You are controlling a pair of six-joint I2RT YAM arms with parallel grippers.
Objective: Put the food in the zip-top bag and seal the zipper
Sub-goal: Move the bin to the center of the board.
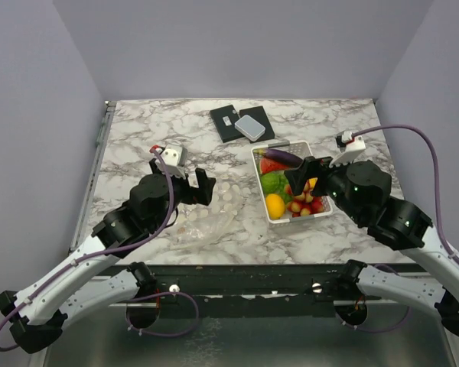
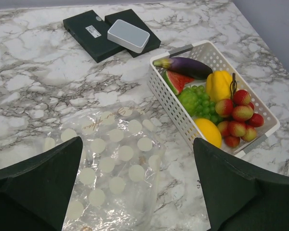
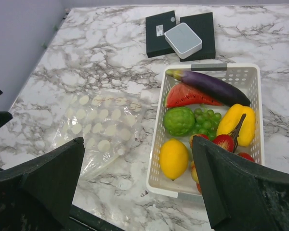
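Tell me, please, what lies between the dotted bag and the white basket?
Only bare marble table separates the bag from the basket, shown in the right wrist view.

a lab test booth — plain lilac walls closing in a marble-print table on three sides.

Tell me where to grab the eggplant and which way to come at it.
Grip the purple eggplant across its thick middle, coming straight down from above. It lies flat and diagonal at the far end of the white basket. Its upper side is free, while the walls would likely block a sideways approach. The open right gripper hangs closest.
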